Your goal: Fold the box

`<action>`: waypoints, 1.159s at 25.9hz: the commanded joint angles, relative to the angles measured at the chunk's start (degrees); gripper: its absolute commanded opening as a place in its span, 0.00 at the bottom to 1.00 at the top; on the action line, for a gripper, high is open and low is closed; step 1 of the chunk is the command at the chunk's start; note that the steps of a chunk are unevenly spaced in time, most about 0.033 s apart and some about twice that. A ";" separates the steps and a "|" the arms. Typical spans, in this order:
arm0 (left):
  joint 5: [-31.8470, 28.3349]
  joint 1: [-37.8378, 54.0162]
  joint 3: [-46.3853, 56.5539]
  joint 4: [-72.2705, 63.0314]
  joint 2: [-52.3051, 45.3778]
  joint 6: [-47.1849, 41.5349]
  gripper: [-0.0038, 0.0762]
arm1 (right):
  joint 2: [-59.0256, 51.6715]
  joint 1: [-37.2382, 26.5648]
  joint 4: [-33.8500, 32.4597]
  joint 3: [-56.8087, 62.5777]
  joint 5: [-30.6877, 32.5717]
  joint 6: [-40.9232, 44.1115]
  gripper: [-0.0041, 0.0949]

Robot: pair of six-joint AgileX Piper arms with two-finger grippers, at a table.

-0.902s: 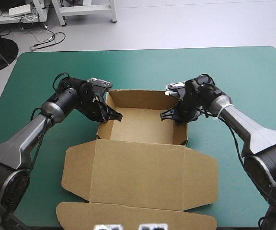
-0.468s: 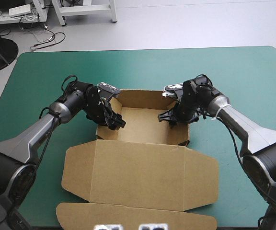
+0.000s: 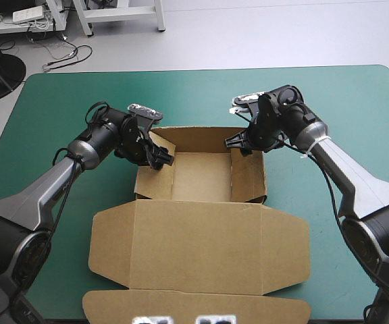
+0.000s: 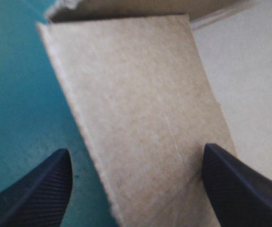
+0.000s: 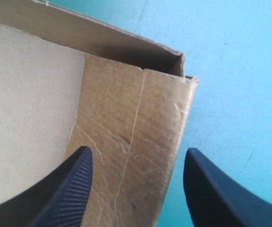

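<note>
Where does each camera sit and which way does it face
High view: above and behind the robot, looking down at the table and box; both arms show.
Left wrist view: above that wrist, facing the left wall; left end effector open astride it.
Right wrist view: same, right wall; right end effector open astride it.
All share the box.

The box point(image 3: 201, 250) is matt, fibrous brown board; fingers point(image 5: 72, 191) finely ribbed.
</note>
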 commanded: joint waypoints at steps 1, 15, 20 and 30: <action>0.07 -0.41 -5.33 0.32 -2.85 -0.92 0.73 | -2.50 -0.04 -1.22 -4.35 1.07 0.07 0.59; 18.03 -0.41 -29.09 10.09 -4.27 -1.04 0.62 | -6.89 -0.04 -8.10 -14.23 5.08 -0.55 0.59; 18.03 -0.41 -31.05 10.07 -10.81 -1.14 0.11 | -10.12 -3.98 -5.81 -14.14 5.08 1.86 0.57; 18.03 -0.41 -30.27 1.65 -23.61 -0.29 0.04 | -6.72 -9.98 13.72 0.54 4.94 -4.26 0.50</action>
